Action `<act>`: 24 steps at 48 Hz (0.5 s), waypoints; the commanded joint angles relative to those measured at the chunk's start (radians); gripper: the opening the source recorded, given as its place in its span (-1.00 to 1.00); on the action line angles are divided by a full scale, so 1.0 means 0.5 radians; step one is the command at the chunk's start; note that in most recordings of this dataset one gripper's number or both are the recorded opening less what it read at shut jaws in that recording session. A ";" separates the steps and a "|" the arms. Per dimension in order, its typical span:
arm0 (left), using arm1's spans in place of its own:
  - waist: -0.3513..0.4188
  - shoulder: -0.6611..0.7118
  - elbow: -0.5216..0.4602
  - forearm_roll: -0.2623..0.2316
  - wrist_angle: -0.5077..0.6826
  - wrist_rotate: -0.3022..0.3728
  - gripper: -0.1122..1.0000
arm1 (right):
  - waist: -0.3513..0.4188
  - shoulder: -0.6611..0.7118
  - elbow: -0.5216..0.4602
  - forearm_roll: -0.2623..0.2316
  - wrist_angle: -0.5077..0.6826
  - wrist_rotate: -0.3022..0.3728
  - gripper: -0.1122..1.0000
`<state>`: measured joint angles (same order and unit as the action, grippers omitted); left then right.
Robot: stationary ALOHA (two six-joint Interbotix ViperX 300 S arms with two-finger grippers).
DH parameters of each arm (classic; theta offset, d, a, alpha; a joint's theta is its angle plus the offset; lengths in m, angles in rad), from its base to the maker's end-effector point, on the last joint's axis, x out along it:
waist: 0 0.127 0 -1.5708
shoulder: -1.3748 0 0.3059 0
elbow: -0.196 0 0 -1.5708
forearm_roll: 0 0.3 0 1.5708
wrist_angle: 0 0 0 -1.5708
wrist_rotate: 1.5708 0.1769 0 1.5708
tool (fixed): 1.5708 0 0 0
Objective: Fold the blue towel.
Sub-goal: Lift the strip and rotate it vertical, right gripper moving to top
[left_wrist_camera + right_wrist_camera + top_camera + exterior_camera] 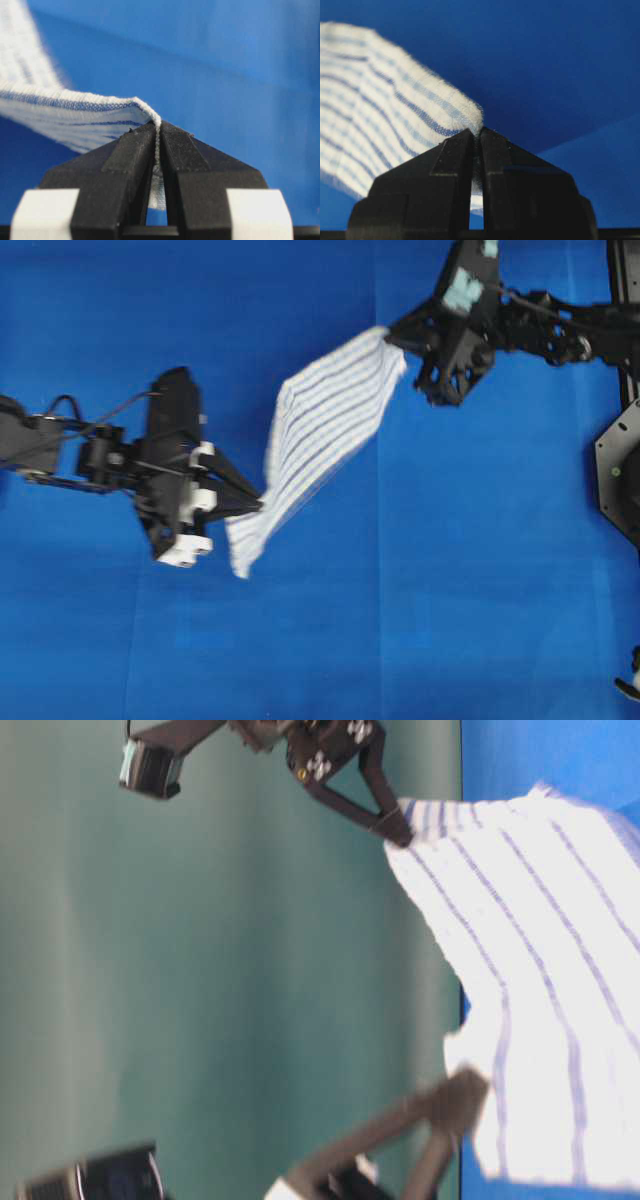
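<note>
Hands [255,506] pinch striped blue towel [325,425], stretched aloft.

A robotics lab bench is showing here: two black robot arms [120,465] are working over a plain blue table covering [450,590], with a blank green backdrop [220,970] standing behind.

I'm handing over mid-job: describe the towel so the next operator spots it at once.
Start from the solid blue table covering that fills the overhead view. Strung diagonally above its middle, between the left gripper and the right gripper, each shut on a corner, is the blue towel. It is the only white cloth there, with thin blue stripes, against the plain blue covering.
</note>
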<state>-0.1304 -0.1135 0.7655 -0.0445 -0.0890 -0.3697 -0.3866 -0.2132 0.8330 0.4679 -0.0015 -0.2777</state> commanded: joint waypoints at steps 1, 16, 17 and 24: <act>-0.006 0.077 -0.169 -0.003 -0.021 0.000 -0.74 | -0.040 0.006 -0.104 -0.049 -0.006 -0.003 -0.72; -0.009 0.387 -0.565 -0.003 -0.074 0.003 -0.74 | -0.129 0.058 -0.233 -0.196 -0.006 -0.006 -0.72; -0.009 0.402 -0.583 -0.003 -0.080 0.003 -0.74 | -0.135 0.058 -0.236 -0.199 -0.006 -0.006 -0.72; -0.012 0.497 -0.730 -0.003 -0.117 0.003 -0.74 | -0.178 0.058 -0.242 -0.218 -0.006 -0.006 -0.72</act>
<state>-0.1335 0.1365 0.4556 -0.0445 -0.1289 -0.3697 -0.4633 -0.1733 0.7363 0.3636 -0.0015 -0.2792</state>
